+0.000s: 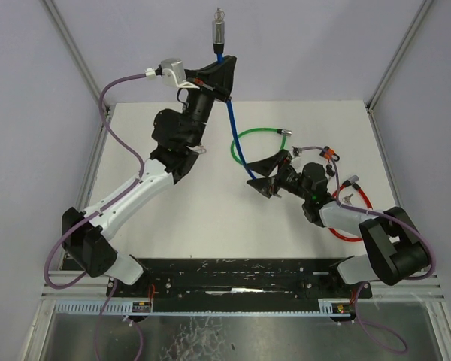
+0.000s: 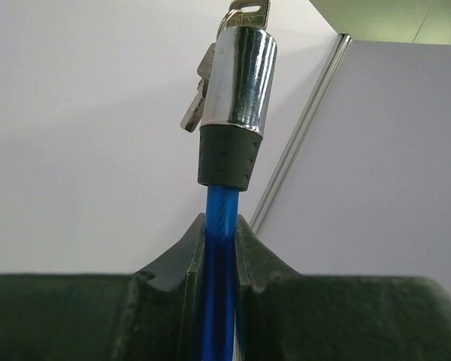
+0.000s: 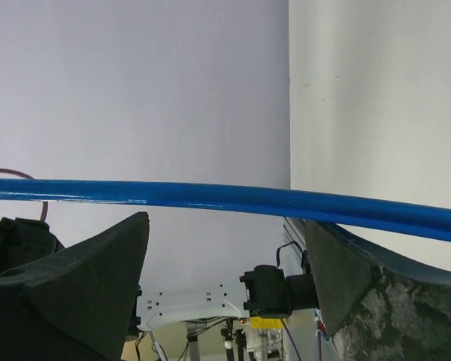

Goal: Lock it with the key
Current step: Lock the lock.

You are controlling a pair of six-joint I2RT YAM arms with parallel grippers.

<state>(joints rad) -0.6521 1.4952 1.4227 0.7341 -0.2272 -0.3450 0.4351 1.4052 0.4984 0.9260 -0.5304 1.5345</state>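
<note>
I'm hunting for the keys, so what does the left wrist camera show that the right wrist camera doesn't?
Only the left wrist view shows the chrome lock barrel, with the keys at its top, and the left gripper shut on the blue cable just below the barrel's black collar. Only the right wrist view shows the right gripper, jaws wide open, with the cable crossing just past their tips. Both views show the blue cable and the white enclosure walls.

A glossy blue plastic-coated cable [image 1: 231, 126] carries a shiny chrome lock cylinder [image 2: 240, 75] with a black dimpled rubber collar [image 2: 227, 154]. Right of that cable, on the white bench [image 1: 210, 218], lie a green cable loop [image 1: 244, 135] and a red cable loop [image 1: 369, 207].
</note>
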